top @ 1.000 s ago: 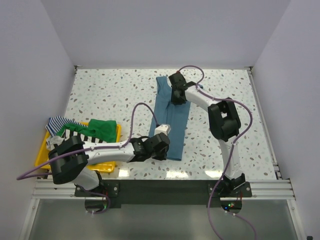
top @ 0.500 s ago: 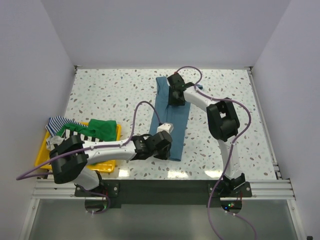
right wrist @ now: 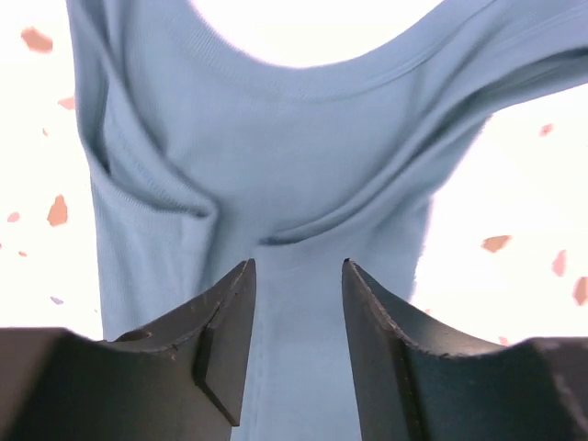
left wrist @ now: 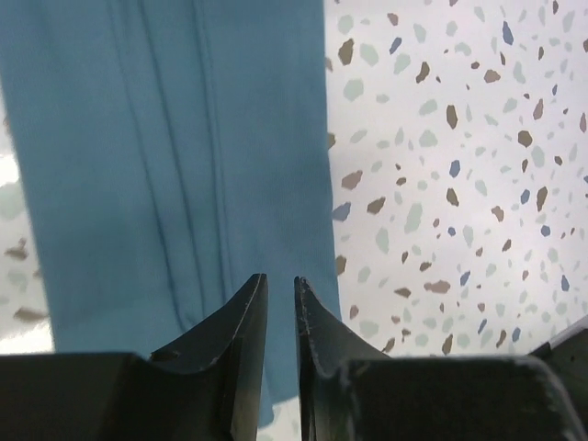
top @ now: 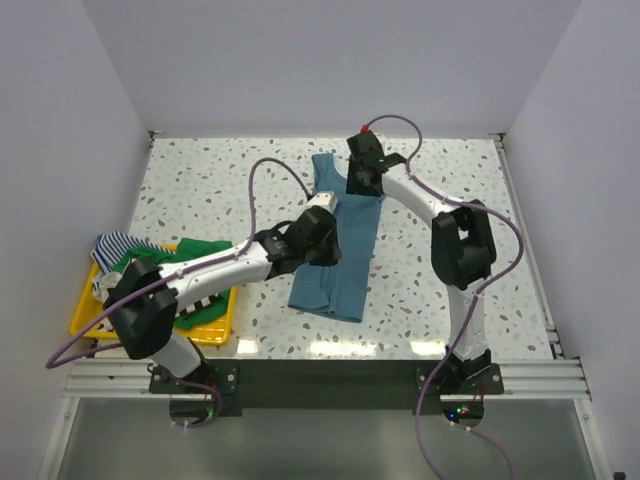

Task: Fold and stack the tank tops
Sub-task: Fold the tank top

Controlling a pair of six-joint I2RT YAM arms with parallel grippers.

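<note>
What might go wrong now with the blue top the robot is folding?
The left hand hangs nearly shut right by the side edge of the teal tank top, so it might pinch only one layer, or miss. The right hand is open over the bunched neck and straps; grabbing just a strap could pull the fold apart.

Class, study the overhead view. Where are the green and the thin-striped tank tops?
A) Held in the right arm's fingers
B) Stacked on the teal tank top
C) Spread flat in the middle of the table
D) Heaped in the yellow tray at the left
D: the green tank top and thin-striped tank top lie bunched in the yellow tray, apart from the teal tank top on the table.
</note>
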